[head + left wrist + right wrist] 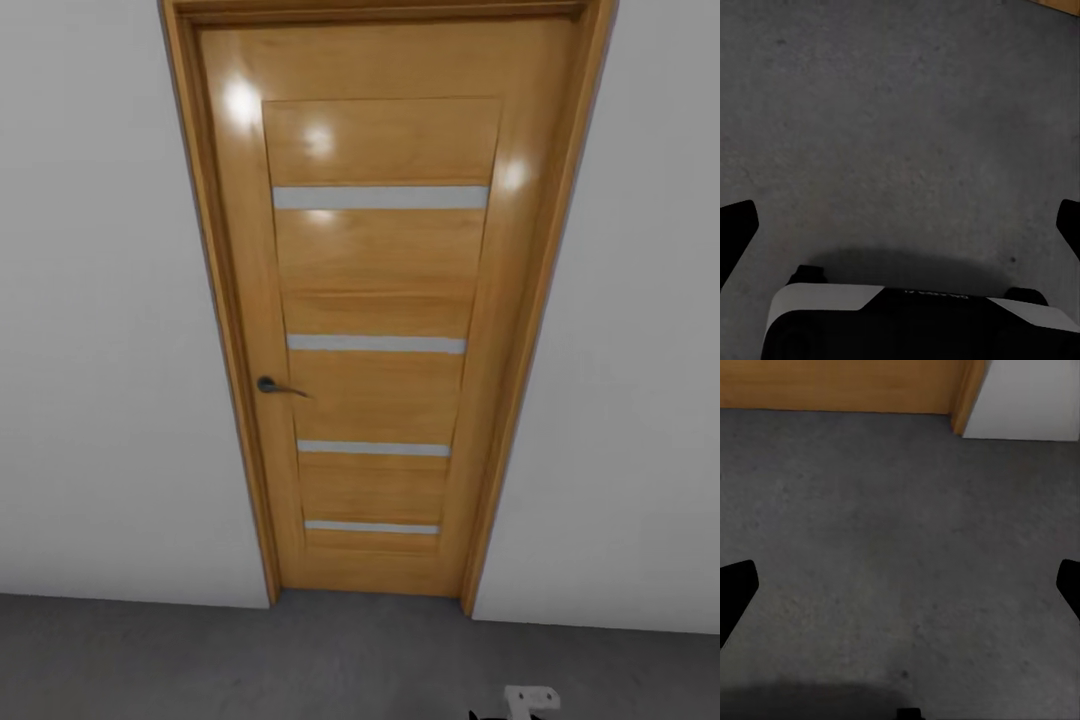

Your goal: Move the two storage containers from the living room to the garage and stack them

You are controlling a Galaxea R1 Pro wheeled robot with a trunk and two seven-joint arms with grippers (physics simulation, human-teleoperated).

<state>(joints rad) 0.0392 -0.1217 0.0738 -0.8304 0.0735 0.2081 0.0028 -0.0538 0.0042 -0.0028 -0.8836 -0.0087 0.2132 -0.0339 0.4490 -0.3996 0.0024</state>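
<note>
The two storage containers are out of view. I face a shut wooden door [380, 350] in a white wall, standing on the dark grey concrete floor [200, 660] of the garage. In the left wrist view my left gripper [900, 225] is open, with its dark fingertips [736, 232] far apart over bare concrete [900, 112] and nothing between them. In the right wrist view my right gripper [900, 592] is also open and empty above the floor [892, 525], close to the door's foot [840, 386].
The door has several pale horizontal strips and a dark lever handle [270, 385] on its left side. White walls [100, 350] flank the wooden frame [520, 400]. My own white and black body [915, 322] lies under the left gripper.
</note>
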